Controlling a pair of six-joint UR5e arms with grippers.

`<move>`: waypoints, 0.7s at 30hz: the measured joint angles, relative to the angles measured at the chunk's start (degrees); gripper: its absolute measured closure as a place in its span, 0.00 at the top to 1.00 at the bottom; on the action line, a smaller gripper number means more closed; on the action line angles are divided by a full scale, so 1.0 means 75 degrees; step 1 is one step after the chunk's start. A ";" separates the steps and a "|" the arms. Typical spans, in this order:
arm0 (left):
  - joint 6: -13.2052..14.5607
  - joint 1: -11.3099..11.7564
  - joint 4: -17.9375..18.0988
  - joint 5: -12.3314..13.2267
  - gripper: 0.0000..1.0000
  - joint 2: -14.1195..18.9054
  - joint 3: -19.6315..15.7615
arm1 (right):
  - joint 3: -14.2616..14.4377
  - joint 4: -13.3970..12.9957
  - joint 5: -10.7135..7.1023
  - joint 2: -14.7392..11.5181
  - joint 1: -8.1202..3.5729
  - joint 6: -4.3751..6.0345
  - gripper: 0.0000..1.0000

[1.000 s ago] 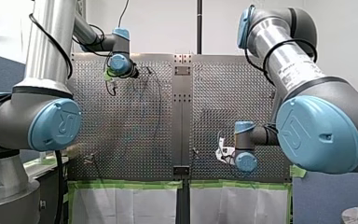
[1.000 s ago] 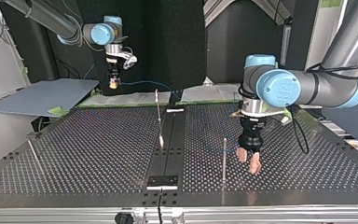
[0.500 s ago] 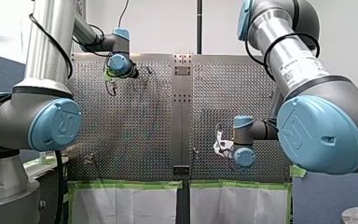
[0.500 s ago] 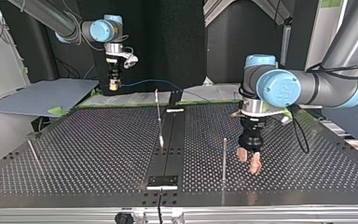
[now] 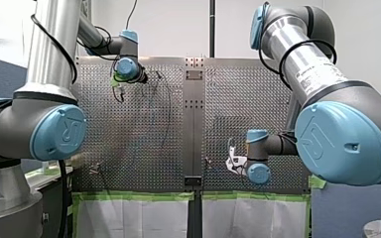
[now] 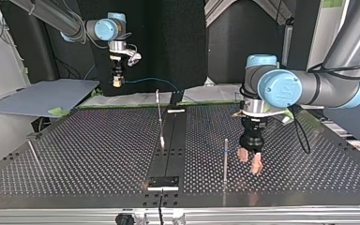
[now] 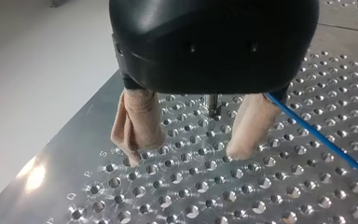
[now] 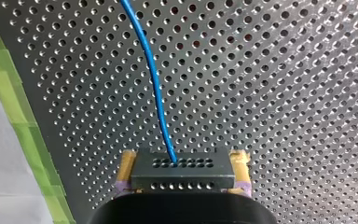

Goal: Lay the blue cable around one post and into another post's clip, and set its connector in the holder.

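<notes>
Our right jaws clamp the black connector (image 8: 182,170) above the desk (image 8: 284,93); the blue cable (image 8: 154,84) leaves it straight ahead of them. Our left jaws, nearer the cable's run, hang spread: the cable lies just outside one beige pad (image 7: 251,123), with a post (image 7: 213,103) ahead between them.

cable (image 8: 154,84): thin, blue; ran in a gentle curve over the perforated plate into the connector's face.
connector (image 8: 182,164): dark grey block with two rows of holes, clamped between the yellow pads of the right gripper (image 8: 183,178).
posts: one (image 6: 225,157) upright, lower middle-right of the top view; another (image 6: 159,115) leaning, at centre.
holder (image 6: 164,182): flat dark plate, bottom centre of the top view.
</notes>
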 joint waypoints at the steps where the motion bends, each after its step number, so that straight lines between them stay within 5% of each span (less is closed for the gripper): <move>1: -0.0055 -0.0002 0.0000 0.0008 1.00 0.0000 0.0000 | 0.0000 0.0006 0.0001 0.0000 -0.0001 -0.0003 0.00; 10: -0.0725 -0.0016 -0.0029 0.0229 1.00 0.0001 -0.0091 | 0.0000 0.0032 0.0003 0.0002 -0.0001 -0.0010 0.00; 21: -0.1540 -0.0019 0.0336 0.0967 1.00 0.0002 -0.0487 | 0.0000 0.0004 0.0002 0.0002 0.0000 -0.0010 0.00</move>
